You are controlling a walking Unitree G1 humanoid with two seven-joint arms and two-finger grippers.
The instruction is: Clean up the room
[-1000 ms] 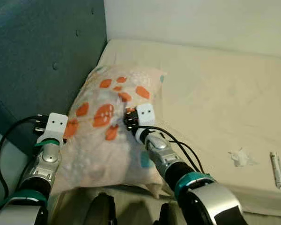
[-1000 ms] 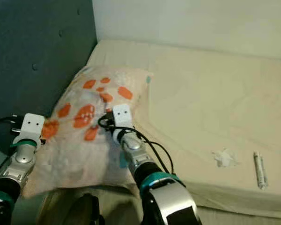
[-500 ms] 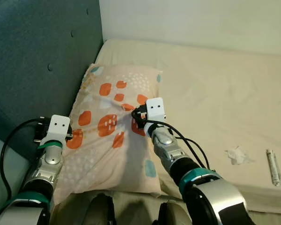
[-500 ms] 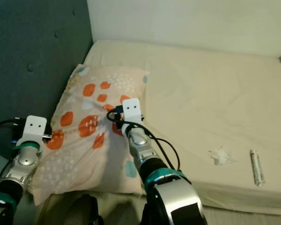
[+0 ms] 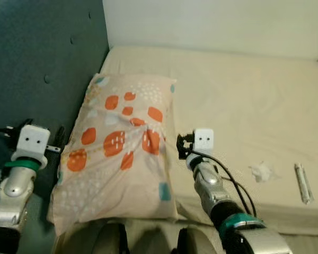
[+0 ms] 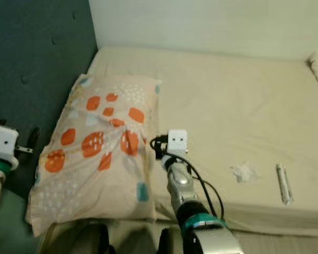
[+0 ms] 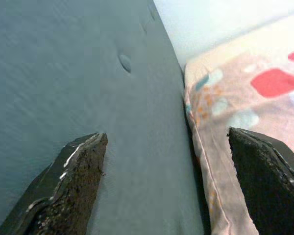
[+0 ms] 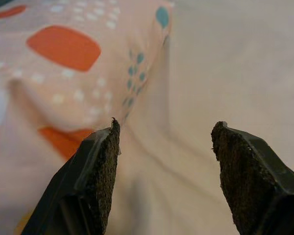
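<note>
On the bed (image 5: 244, 95), pillow (image 5: 119, 143) (released).

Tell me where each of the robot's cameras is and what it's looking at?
Left eye view: on the head, looking down at the pillow on the bed; both silver arms show.
Right eye view: beside it, same scene, with the crumpled tissue and tube.
Left wrist view: along the open left gripper, facing the blue headboard and pillow edge.
Right wrist view: along the open right gripper, facing the pillow's side and the sheet.
Shared: every view shows the pillow.
</note>
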